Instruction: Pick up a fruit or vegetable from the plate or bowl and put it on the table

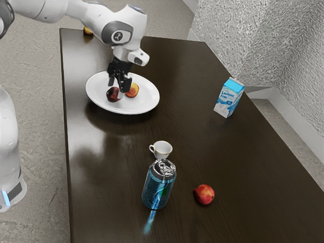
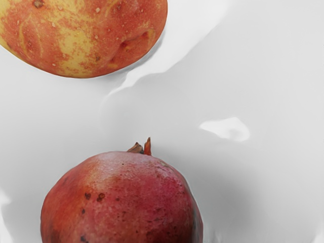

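Exterior view's left: yellow fruit [image 1: 88,31], out at the worktop [image 1: 114,177] edge!
Plate [image 1: 148,103]: dark red pomegranate [image 1: 112,94] sitting on it, mottled red-yellow fruit [image 1: 132,90] near it!
Tool [image 1: 119,86]: spread, right above the pomegranate!
Can [image 1: 157,190]: blue, upright, lettering too small to read!
Cup [image 1: 163,150]: white, just behind the can!
Red fruit [image 1: 204,194]: on the worktop!
Carton [image 1: 229,99]: "Lactose Free", standing upright!

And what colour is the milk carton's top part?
Light blue; the carton's top shows best in the exterior view.
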